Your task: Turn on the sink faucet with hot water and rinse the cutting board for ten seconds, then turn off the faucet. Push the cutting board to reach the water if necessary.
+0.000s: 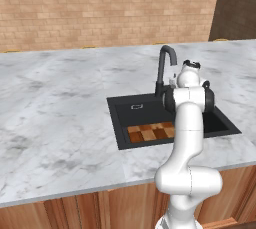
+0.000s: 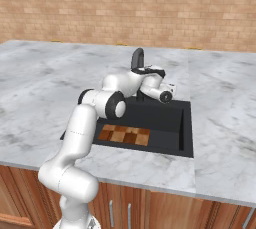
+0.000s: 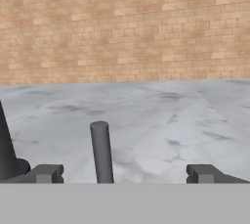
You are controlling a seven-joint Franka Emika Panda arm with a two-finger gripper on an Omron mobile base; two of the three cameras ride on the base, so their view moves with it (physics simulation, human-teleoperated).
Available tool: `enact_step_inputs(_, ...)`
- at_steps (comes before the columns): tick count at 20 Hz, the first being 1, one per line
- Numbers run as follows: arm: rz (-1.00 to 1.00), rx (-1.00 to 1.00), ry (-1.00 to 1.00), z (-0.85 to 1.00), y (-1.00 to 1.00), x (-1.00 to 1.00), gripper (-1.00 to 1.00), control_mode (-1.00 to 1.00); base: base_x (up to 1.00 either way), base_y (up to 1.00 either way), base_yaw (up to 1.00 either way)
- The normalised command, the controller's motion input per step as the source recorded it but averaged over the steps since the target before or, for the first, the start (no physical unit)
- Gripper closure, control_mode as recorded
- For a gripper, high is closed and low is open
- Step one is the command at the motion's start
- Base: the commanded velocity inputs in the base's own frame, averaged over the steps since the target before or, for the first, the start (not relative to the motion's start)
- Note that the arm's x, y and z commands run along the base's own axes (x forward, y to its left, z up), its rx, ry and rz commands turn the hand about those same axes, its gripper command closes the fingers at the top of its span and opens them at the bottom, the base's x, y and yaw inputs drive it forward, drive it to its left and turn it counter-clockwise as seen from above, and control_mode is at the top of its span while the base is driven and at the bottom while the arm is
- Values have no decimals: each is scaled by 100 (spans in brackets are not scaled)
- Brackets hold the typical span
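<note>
faucet: sink faucet [image 1: 163, 68] upright at the back rim of the sink [image 1: 118, 118], black gooseneck curving over the basin; no stream visible, so judged not yet on
lever: small dark rod [image 3: 101, 152] standing between the fingertips in the hand view, probably the faucet's side lever; thick dark base [image 3: 9, 157] off to the left
claw: claw [image 3: 124, 174] spread wide, nothing held, fingertips [image 3: 46, 173] on either side of the rod and apart from it; seen beside the faucet in the right base view [image 2: 167, 93]
board: cutting board [image 1: 152, 132] flat on the sink floor by the front wall, checkered tan, orange and dark brown, partly hidden behind the arm
board and spout: lying forward of the spout, likely short of where the stream would land; a push toward the back probably needed
handling, lever: stiff, thin, smooth; best pressed sideways near the tip with one finger, or pinched lightly; likely to slip off if caught too high
handling, board: rigid, light, likely slick once wet; easier slid by an edge than lifted
desk: grey marbled desk [image 1: 55, 103] around the sink
</note>
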Motion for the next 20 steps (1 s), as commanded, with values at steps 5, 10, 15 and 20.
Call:
enact_step_inputs(5,0,0,0,0,0,4,-100,-100,0,0,0)
enact_step_inputs(10,0,0,0,0,5,5,-100,-100,0,0,0)
enact_step_inputs(15,0,0,0,0,12,1,-100,-100,0,0,0)
enact_step_inputs(20,0,0,0,0,7,1,-100,-100,0,0,0)
